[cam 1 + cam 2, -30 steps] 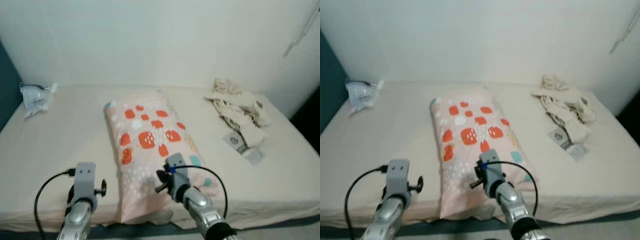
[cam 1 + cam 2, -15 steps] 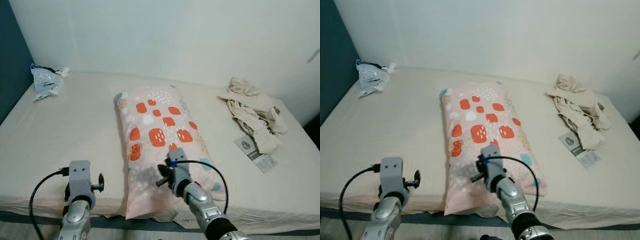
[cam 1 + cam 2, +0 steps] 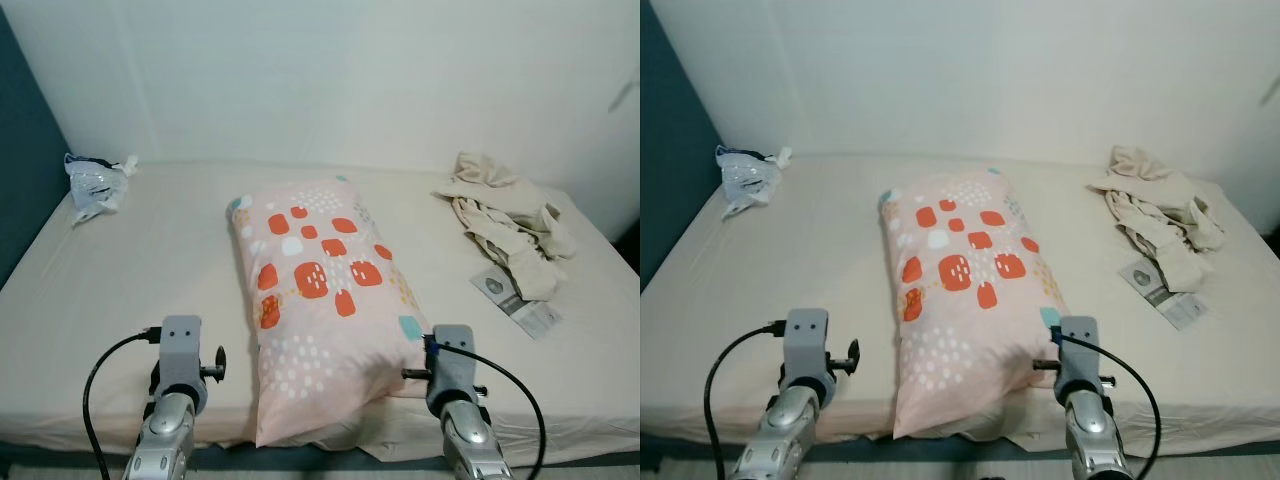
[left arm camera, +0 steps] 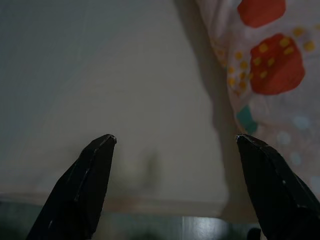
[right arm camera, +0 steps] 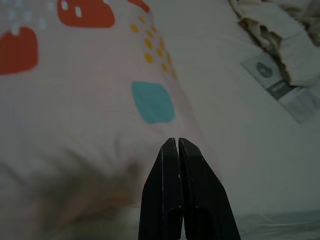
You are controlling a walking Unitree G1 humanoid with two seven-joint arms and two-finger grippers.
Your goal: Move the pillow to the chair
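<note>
- Pale walls back a wide bed (image 3: 120,290) with a beige sheet; a dark wall stands at its left.
- Far left near the wall lies a crumpled plastic bag (image 3: 95,182).
- Left end effector (image 4: 170,190), fingers spread wide, hovers over bare sheet at the near edge, just left of the pillow.
- Pillow (image 3: 320,290) lies mid-bed, its long axis running from the robot toward the wall, near end overhanging the edge.
- Right end effector (image 5: 177,165), fingers pressed together and empty, points at the pillow's near right corner, so it seems the nearer arm.
- Far right: rumpled cloth (image 3: 505,220) and a paper tag (image 3: 515,300).
</note>
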